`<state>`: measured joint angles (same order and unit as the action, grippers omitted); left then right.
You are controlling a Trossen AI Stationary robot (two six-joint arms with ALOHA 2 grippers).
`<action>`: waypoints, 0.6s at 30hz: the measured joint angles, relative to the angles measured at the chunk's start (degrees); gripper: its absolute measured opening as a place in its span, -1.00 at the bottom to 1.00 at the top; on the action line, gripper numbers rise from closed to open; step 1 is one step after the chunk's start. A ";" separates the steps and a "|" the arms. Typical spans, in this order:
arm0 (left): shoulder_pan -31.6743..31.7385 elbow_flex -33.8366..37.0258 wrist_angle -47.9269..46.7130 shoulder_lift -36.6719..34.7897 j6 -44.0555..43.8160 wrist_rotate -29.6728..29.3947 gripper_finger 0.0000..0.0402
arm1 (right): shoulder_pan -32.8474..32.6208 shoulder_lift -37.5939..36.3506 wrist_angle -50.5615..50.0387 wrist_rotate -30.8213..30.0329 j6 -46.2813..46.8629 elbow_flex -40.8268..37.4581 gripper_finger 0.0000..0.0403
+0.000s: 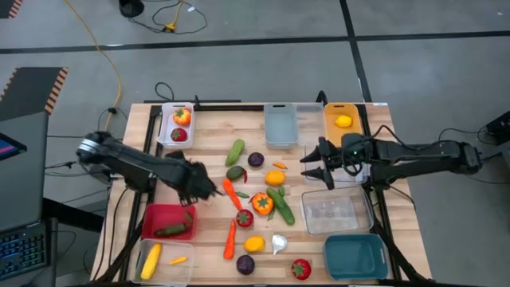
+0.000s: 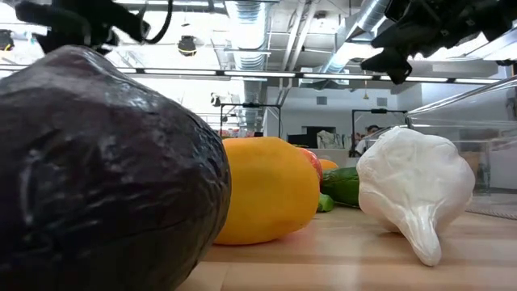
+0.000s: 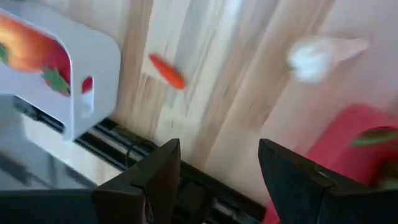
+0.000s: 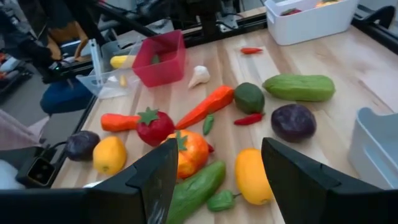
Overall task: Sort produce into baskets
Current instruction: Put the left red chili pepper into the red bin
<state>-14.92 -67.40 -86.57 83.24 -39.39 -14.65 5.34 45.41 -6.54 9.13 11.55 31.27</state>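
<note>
Glossy white garlic (image 2: pixel 416 190) — perhaps plastic

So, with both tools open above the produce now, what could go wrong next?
The loose produce lies crowded: the orange tomato touches a cucumber, so the open right tool may knock neighbours when closing. The left tool is open over bare wood beside the red basket; descending, it might clip its rim.

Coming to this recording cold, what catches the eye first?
A bright scatter of toy produce fills the middle of the wooden table, ringed by small baskets along its edges. The left end effector is over the table beside the red basket; the right end effector hangs open at the scatter's right edge, empty.
</note>
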 joint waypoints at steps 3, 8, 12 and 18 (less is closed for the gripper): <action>4.26 8.87 8.99 -8.58 -0.40 0.92 0.02 | -0.56 0.00 -0.01 -0.09 0.02 0.00 0.29; 11.84 21.63 22.82 -19.40 -4.44 0.93 0.02 | -0.39 0.00 0.06 -0.42 0.02 0.00 0.29; 17.05 28.75 27.66 -23.38 -7.72 0.22 0.02 | -0.39 0.00 0.19 -2.32 0.02 0.00 0.29; 23.68 35.08 31.30 -23.18 -12.95 -1.08 0.02 | -0.39 0.00 0.18 -5.00 0.04 0.00 0.29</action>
<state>8.75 -32.32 -55.28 60.06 -52.33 -15.74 4.95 45.41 -6.36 4.12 11.60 31.27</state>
